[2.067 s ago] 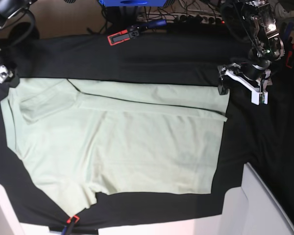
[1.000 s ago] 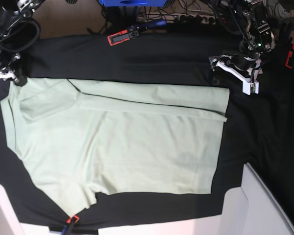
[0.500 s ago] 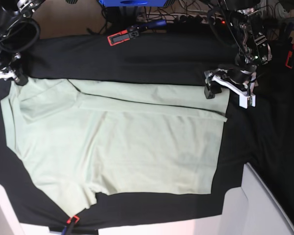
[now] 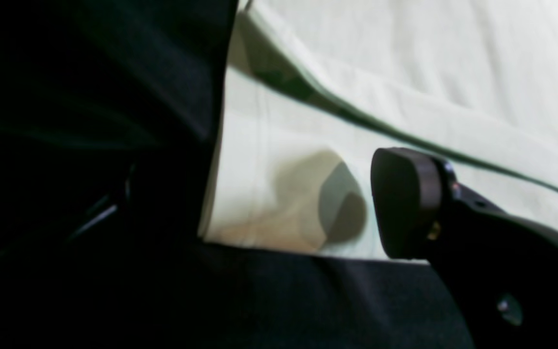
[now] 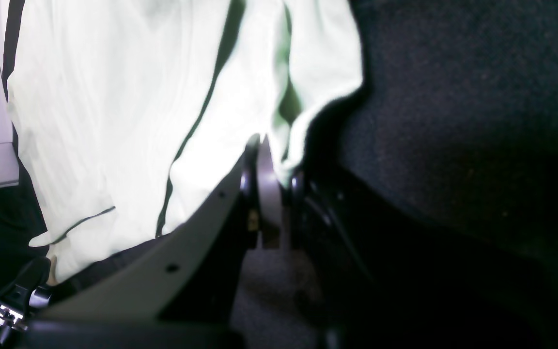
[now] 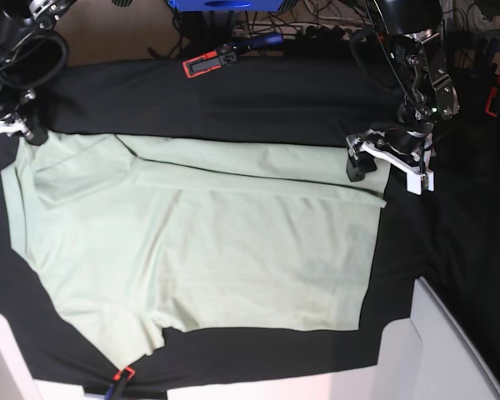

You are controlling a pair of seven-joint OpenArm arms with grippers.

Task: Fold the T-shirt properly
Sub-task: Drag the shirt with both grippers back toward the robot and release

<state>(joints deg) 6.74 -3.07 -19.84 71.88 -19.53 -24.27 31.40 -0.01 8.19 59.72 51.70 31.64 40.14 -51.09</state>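
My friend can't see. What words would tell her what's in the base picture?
A pale green T-shirt lies spread flat on a black cloth, one long edge already folded in. The left gripper hangs open over one far corner of the shirt, and the right gripper is shut on the other far corner.

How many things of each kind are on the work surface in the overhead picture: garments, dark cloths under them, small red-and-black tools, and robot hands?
Garments: 1, the T-shirt
Dark cloths: 1, the black cloth
Red-and-black tools: 3, the far tool, the near tool and the one at the far right edge
Robot hands: 2, the left hand and the right hand
Total: 7
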